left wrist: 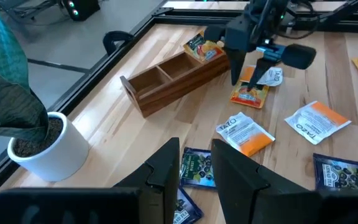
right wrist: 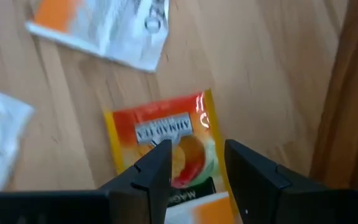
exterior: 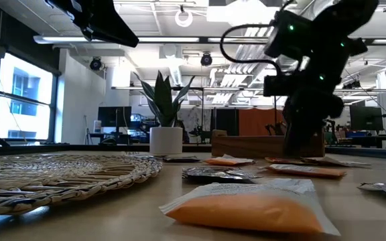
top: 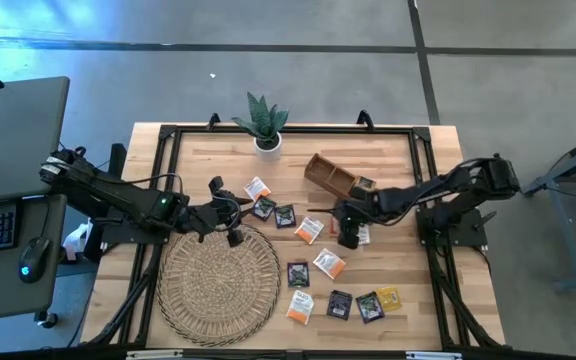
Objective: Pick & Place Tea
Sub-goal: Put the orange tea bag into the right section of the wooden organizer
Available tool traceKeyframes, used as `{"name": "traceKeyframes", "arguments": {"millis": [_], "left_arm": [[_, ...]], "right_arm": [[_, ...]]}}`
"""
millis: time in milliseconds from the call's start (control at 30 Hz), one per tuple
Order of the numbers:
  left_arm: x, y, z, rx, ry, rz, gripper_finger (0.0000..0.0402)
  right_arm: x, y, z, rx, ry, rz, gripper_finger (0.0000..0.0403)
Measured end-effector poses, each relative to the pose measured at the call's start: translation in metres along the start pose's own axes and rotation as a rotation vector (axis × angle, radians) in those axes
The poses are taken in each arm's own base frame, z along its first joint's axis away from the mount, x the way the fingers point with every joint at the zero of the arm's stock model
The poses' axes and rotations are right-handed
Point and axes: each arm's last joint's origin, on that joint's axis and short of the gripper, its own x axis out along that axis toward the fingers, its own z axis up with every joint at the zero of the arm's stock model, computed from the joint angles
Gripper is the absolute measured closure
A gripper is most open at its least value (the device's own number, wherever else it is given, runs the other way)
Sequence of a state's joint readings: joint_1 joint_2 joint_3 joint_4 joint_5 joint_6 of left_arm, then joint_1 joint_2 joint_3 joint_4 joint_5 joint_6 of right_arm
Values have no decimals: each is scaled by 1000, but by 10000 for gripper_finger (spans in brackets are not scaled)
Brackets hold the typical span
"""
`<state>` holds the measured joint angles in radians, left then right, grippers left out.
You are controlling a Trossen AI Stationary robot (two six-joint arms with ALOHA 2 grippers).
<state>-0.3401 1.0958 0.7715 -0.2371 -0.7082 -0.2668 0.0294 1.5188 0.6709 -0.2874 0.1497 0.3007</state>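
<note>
Hovering just beside the wooden tray (top: 330, 177), the right end effector (right wrist: 194, 163) is pointing down over an orange-and-red sachet (right wrist: 166, 146), w/ its fingers apart and straddling the packet's lower half; nothing clamped yet. That sachet is lying flat on the worktop (top: 408, 250), close to the tray's long side, w/ a white-and-orange sachet (right wrist: 107, 25) lying just beyond it, away from the tray. One sachet is already sitting in the tray's end compartment (left wrist: 202, 48); the remaining tea is lying scattered on the side of the tray facing the woven mat (top: 218, 283).

Risks from here, imo:
- The packet is thin and flat, so the fingers are probably going to scrape wood and slide over it rather than get under an edge. A close then grabs nothing or only crumples foil.
- The grip is looking off-centre, toward one end. If it's lifting that way, the sachet is likely swinging or slipping out en route to the tray.
- The tray wall is close by; a sideways nudge during the close could shove the tray or push the packet against it.
- The neighbouring sachet could get dragged along if the packet is sliding.

The left end effector (left wrist: 194, 168) is waiting well away from the tray, above the mat's edge, fingers slightly apart, holding nothing.
</note>
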Motion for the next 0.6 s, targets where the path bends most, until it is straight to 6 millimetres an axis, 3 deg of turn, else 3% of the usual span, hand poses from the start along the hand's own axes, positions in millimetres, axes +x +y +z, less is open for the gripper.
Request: {"name": "traceKeyframes", "arguments": {"millis": [367, 600], "left_arm": [[0, 0, 0, 0, 0, 0, 310], [0, 0, 0, 0, 0, 0, 310]], "right_arm": [[9, -2, -22, -80, 22, 56, 263], [10, -1, -23, -90, 42, 114, 333]]}}
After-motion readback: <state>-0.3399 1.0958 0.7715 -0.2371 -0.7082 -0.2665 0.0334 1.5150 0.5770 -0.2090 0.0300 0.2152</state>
